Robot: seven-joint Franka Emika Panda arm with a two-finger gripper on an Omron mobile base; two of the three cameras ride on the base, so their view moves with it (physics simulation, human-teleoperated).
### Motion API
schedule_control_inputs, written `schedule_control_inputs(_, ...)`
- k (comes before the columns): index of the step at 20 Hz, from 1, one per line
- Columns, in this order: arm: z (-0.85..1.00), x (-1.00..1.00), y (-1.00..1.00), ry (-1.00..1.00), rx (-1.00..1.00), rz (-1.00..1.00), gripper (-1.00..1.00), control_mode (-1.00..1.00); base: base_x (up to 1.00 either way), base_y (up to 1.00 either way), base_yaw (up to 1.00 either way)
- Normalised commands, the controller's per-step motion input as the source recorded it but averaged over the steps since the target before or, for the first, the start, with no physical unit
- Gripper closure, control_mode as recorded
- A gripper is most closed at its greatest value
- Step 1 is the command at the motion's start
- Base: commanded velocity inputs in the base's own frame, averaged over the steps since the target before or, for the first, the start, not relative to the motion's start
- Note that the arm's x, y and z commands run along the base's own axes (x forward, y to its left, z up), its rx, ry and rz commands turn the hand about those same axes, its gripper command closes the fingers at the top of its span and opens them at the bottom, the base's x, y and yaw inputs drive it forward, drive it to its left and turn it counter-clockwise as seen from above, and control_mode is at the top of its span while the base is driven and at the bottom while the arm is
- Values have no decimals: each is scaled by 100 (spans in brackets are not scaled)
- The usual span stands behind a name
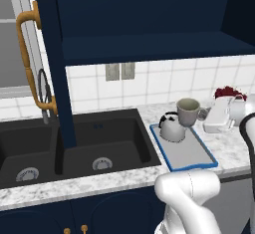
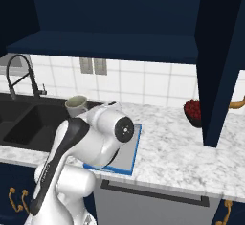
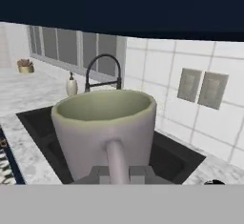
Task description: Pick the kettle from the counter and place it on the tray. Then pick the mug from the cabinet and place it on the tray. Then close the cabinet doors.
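The beige-grey mug hangs upright over the far end of the blue-rimmed grey tray, just right of the kettle. My gripper comes in from the right and is shut on the mug's handle. In the hand view the mug sits close up, with its handle between my fingertips. The silver kettle with its black handle stands on the tray's far left part. The wall cabinet stands open, its left door swung out over the sink and its right door swung out over the counter.
A black double sink with a tall faucet lies left of the tray. A dark bowl of red fruit sits at the back right of the speckled counter. My own arm covers part of the tray.
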Motion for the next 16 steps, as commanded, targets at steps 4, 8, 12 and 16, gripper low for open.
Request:
schedule_control_inputs(4, -62, 0, -34, -6, -10, 19, 100, -100, 0, 0, 0)
schedule_control_inputs(8, -65, 0, -39, -5, -3, 19, 100, -100, 0, 0, 0)
schedule_control_inputs(12, -53, 4, -36, -1, 0, 13, 100, -100, 0, 0, 0)
schedule_control_inputs(16, -49, 4, -26, 0, 0, 7, 100, -100, 0, 0, 0)
